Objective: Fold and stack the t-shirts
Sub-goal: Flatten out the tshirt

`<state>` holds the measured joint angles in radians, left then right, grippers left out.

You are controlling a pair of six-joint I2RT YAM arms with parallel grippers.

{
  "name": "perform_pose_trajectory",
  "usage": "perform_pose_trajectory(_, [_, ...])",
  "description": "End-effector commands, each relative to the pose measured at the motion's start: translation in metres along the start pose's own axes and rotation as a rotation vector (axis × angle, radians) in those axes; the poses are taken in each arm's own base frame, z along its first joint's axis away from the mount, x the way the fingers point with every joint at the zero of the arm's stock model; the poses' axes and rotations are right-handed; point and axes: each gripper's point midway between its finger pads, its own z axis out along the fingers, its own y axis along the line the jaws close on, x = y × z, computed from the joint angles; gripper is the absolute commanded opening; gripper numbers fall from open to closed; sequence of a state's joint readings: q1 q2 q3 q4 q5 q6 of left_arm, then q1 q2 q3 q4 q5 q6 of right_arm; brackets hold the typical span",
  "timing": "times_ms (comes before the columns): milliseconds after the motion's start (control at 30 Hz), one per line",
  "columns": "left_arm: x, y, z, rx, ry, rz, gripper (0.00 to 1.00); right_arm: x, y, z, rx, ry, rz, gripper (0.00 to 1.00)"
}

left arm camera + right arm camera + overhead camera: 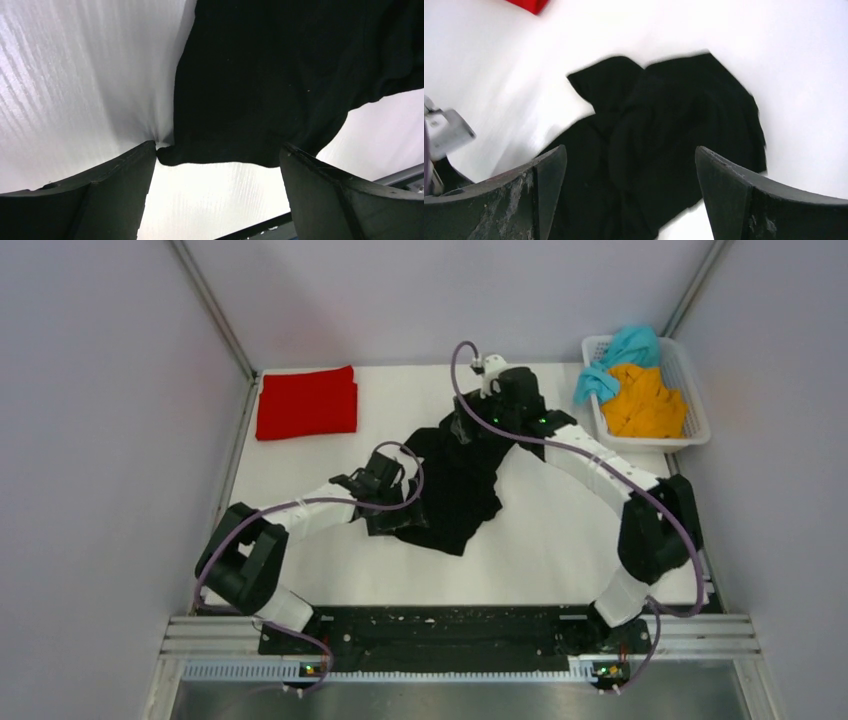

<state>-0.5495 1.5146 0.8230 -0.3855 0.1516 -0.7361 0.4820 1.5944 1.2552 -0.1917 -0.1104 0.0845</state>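
**Pincers**
- Left pincer [216,156]: fingers [127,175] wide apart. It is low over the worktop [560,530]. The near hem of the black t-shirt [455,490] lies in the gap between the fingers. A corner of the hem lies just beside the tip of one finger. Nothing is clamped.
- Right pincer [630,152]: fingers [729,185] wide apart, holding nothing. It is above the black t-shirt with a clear gap to the cloth. The right wrist view is blurred.

**Arm pose**
- Left arm: the elbow is bent outward near the left wall. The forearm runs inward toward the centre, and the pincer is at the near-left edge of the black t-shirt.
- Right arm: the elbow is out to the right. The forearm runs toward the far centre, and the wrist is over the far end of the black t-shirt.

**Item count**
- T-shirts: four.
  - Black: one, crumpled and unfolded at the centre of the worktop, between the two pincers.
  - Red t-shirt [307,402]: one, folded flat at the far-left corner, well apart from the black one.
  - Orange t-shirt [645,405]: one, bunched inside the basket [697,390].
  - Teal t-shirt [620,355]: one, in the same basket beside the orange one, with part of it hanging over the rim.
- Basket: one, white mesh, at the far-right edge of the worktop.
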Motion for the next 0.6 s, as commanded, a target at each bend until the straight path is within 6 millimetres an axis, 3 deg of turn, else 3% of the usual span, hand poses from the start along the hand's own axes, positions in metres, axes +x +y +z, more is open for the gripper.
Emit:
perform_pose_trajectory(0, [-0.008, -0.003, 0.007, -0.053, -0.041, 0.001, 0.93, -0.032, 0.042, 0.043, -0.119, -0.012, -0.149, 0.97])
perform_pose_trajectory(133, [-0.01, 0.003, 0.02, -0.129, -0.057, -0.01, 0.79, -0.025, 0.047, 0.083, -0.116, 0.048, -0.09, 0.97])
perform_pose_trajectory(200, [-0.015, 0.004, 0.024, -0.169, -0.085, -0.01, 0.66, -0.026, 0.048, 0.095, -0.116, 0.057, -0.071, 0.97])
perform_pose_trajectory(233, [-0.017, 0.006, 0.027, -0.194, -0.09, -0.011, 0.57, -0.025, 0.051, 0.1, -0.133, 0.061, -0.07, 0.97])
perform_pose_trajectory(367, [-0.025, 0.018, 0.029, -0.286, -0.121, -0.046, 0.04, -0.018, 0.071, 0.122, -0.25, 0.076, -0.158, 0.96])
perform_pose_trajectory(567, [-0.021, 0.044, 0.02, -0.379, -0.144, -0.073, 0.0, 0.011, 0.083, 0.166, -0.249, 0.151, -0.323, 0.95])
